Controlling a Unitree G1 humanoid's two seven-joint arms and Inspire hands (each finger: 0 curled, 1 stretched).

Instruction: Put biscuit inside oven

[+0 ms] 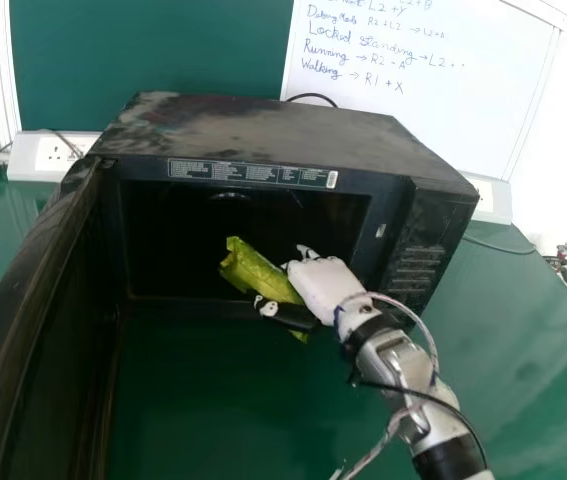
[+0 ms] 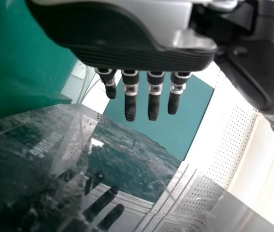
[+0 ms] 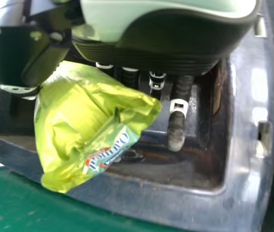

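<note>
When going from left to right, note the oven door (image 1: pixel 31 300) swung wide, likely to keep the way in free, and near its glass the left hand (image 2: pixel 137 59), empty, with straight, parted fingers, perhaps posted there to guard against any swing back. Next find the biscuit packet (image 1: pixel 255 272) at the mouth of the oven (image 1: pixel 253 130), angled inward, probably to go in far end first. Just right of it, see the right hand (image 1: pixel 325 285), narrowed on the packet, pinched between fingers and thumb.
</note>
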